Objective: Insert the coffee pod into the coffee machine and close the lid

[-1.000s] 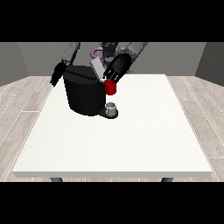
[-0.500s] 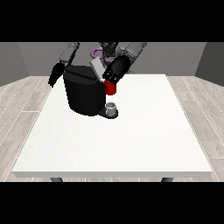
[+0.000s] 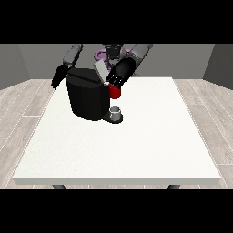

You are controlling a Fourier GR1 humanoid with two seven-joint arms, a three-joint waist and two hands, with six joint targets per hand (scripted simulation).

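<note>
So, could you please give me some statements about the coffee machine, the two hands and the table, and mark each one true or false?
1. The coffee machine stands on the white table. True.
2. The robot hand at the view's right is near the machine's top, just above a red thing at the machine. True.
3. The robot hand at the view's left rests flat in the middle of the table. False: it is off to the machine's side, near the table's far edge.
4. The machine is white. False: it is black.
5. A small grey thing sits at the machine's base. True.
</note>
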